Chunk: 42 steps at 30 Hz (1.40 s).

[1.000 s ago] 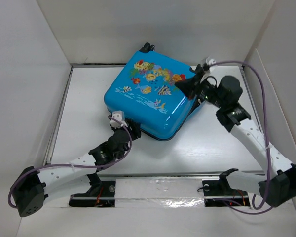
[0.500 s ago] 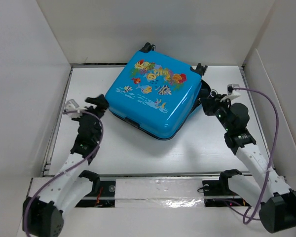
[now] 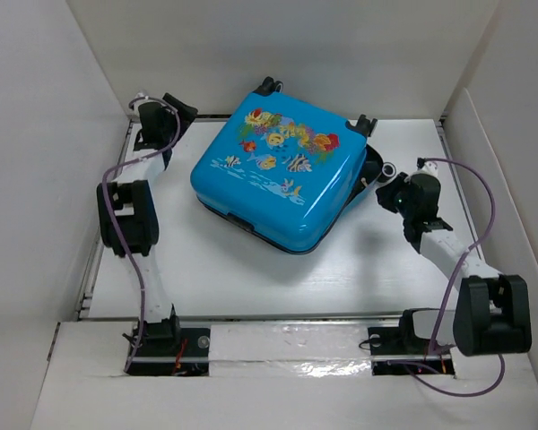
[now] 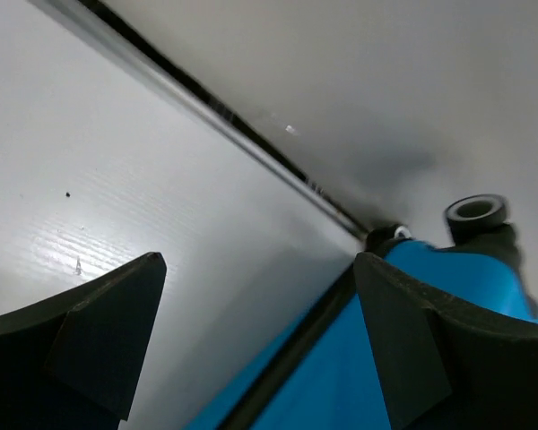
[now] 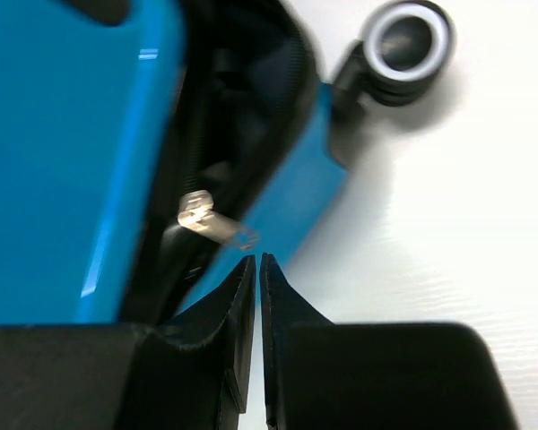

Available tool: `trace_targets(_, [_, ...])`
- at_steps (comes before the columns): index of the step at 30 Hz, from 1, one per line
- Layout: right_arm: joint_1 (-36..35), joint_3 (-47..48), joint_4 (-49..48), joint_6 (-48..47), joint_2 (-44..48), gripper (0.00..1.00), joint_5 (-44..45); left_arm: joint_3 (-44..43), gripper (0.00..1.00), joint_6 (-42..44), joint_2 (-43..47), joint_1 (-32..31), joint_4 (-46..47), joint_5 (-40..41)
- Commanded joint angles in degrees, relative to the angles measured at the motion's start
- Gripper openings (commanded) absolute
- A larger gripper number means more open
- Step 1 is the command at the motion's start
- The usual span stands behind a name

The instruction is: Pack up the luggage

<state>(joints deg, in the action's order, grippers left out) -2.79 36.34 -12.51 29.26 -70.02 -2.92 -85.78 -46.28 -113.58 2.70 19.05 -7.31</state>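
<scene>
The bright-blue luggage (image 3: 278,170) with a fish print lies flat in the middle of the table, its lid nearly down and a dark gap along its right side. My left gripper (image 3: 175,112) is at the far left corner, open and empty, with the luggage's blue edge (image 4: 377,358) between its fingers' line of sight. My right gripper (image 3: 383,184) is shut and empty at the luggage's right edge. In the right wrist view its tips (image 5: 256,262) sit just below a silver zipper pull (image 5: 213,224), apart from it, beside a black wheel (image 5: 403,40).
White walls enclose the table on three sides; the back wall's seam (image 4: 206,98) runs close behind the left gripper. A right wall panel (image 3: 502,179) stands beyond the right arm. A silver taped strip (image 3: 287,345) runs along the near edge.
The left arm has swung from the luggage's near-left corner up to the far left corner. The right arm has pulled back from the lid and dropped to the luggage's right edge.
</scene>
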Motion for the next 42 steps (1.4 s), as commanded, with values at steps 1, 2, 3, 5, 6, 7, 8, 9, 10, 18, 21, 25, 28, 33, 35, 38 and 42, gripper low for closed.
trace_targets(1, [1.73,3.30,-4.54,1.94,-3.45,0.12,0.99,-9.65,0.84,5.76,-6.19,1.16,-10.60,-12.09])
trace_targets(2, [2.34,3.82,-4.89,2.03,-5.46,0.12,1.16,-13.33,0.85,6.37,-9.78,1.17,-10.61,-16.20])
trace_targets(3, [2.96,4.70,-4.98,2.21,-6.44,0.12,1.68,-15.54,0.84,6.47,-11.56,1.69,-11.05,-18.07])
trace_targets(5, [3.75,5.76,-5.24,2.73,-9.24,0.12,1.60,-20.80,0.84,7.25,-16.03,1.70,-12.89,-21.76])
trace_targets(6, [3.75,6.72,-5.68,2.91,-10.30,0.12,1.25,-21.96,0.84,8.39,-17.02,1.70,-12.63,-22.82])
trace_targets(7, [4.28,7.43,-6.20,3.00,-11.53,0.12,0.99,-23.19,0.85,8.84,-17.90,1.17,-13.15,-23.79])
trace_targets(8, [4.28,8.30,-6.56,3.09,-12.85,0.12,-0.32,-24.42,0.85,9.36,-19.47,0.56,-13.25,-25.72])
trace_targets(9, [4.28,9.36,-6.30,2.91,-15.65,0.12,-1.03,-25.74,0.84,9.63,-20.18,0.55,-12.99,-26.87])
trace_targets(10, [4.28,11.54,-5.95,2.39,-17.15,0.12,-1.73,-26.36,0.85,9.98,-21.06,-0.40,-12.46,-28.36])
trace_targets(18, [-0.54,22.98,-5.77,-0.77,-31.05,0.12,-13.77,3.11,0.84,3.23,-11.42,-4.11,11.14,-27.95])
trace_targets(21, [-4.40,27.99,-2.35,-5.07,-33.77,0.12,-15.80,21.66,0.83,-5.55,-4.47,-4.11,27.58,-24.25])
trace_targets(25, [-6.08,32.74,1.08,-8.16,-37.03,0.12,-19.57,39.08,0.81,-11.28,2.82,-4.72,44.72,-20.47])
trace_targets(28, [-6.09,34.23,1.61,-8.25,-38.79,0.12,-23.18,47.70,0.81,-11.55,7.92,-6.12,48.44,-19.67])
trace_targets(33, [-6.09,33.01,1.44,-8.16,-38.53,0.12,-25.64,57.63,0.81,-11.90,16.01,-7.61,52.14,-20.55])
trace_targets(35, [-6.61,32.48,1.96,-8.86,-37.83,0.12,-26.08,59.40,0.81,-12.08,19.08,-9.19,52.32,-20.99])
trace_targets(38, [-6.62,32.05,4.24,-10.61,-36.68,0.14,-26.26,61.43,0.82,-13.47,22.33,-9.73,51.62,-21.16])
trace_targets(42, [-6.54,29.24,4.25,-10.62,-34.05,0.27,-25.91,60.39,0.84,-13.32,26.03,-9.21,48.73,-20.64])
